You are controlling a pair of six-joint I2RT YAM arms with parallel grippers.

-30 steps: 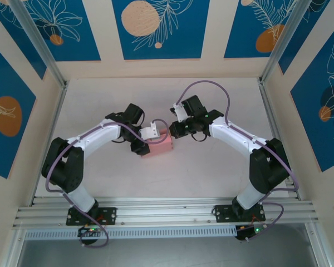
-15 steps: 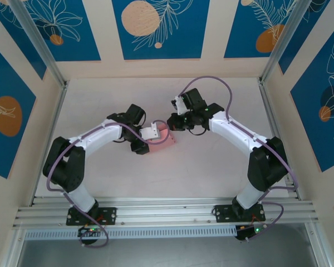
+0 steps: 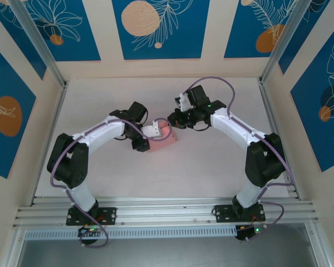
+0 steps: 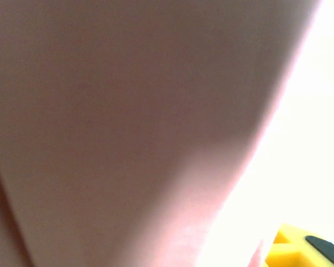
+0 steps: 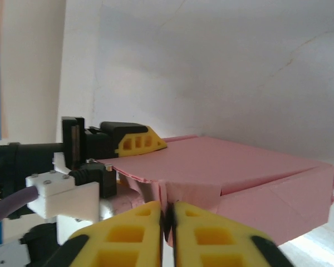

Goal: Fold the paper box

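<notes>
The left gripper [image 3: 152, 132], still partly open, is closing on one panel of the paper box [image 3: 164, 140]. The right gripper [image 3: 170, 120] has its fingers nearly together at a flap just ahead of its tips. Whether they pinch it, I cannot tell. That flap looks like the next fold.

Left wrist view: the paper box [image 4: 128, 139] is a close pink blur, and a yellow finger [image 4: 292, 253] is cut by the lower right corner. Right wrist view: the bottom edge cuts the right gripper [image 5: 168, 210].
</notes>
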